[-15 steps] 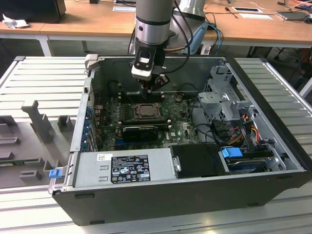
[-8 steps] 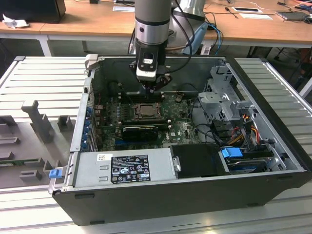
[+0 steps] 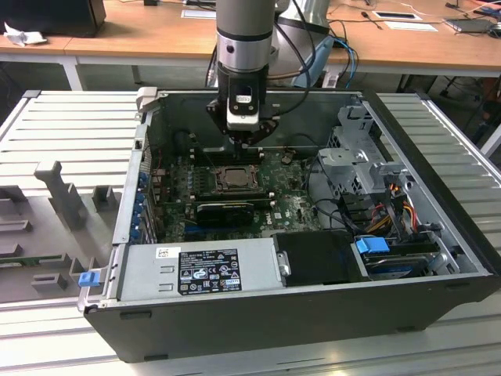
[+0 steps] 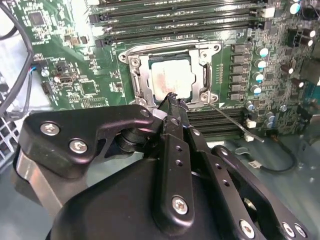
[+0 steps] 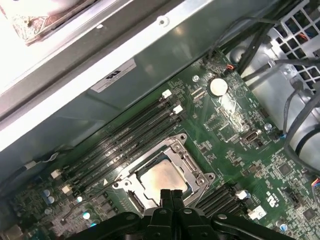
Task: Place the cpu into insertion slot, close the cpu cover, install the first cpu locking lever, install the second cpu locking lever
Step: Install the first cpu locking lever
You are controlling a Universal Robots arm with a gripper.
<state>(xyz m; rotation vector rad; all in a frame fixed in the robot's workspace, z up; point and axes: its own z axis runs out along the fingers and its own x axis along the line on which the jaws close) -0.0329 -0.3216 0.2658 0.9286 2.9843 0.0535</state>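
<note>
Arm (image 3: 244, 31) hangs vertical at upper centre of the exterior view | wrist pointing straight down | gripper (image 3: 249, 141) sits just above mid-frame, tips lowest | fingers (image 5: 166, 197) pressed tight together in both wrist views, no gap

Tool (image 3: 249, 142) near the cpu (image 3: 232, 179)

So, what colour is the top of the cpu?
The cpu top is silvery-grey; clearest in the second wrist view.
</note>
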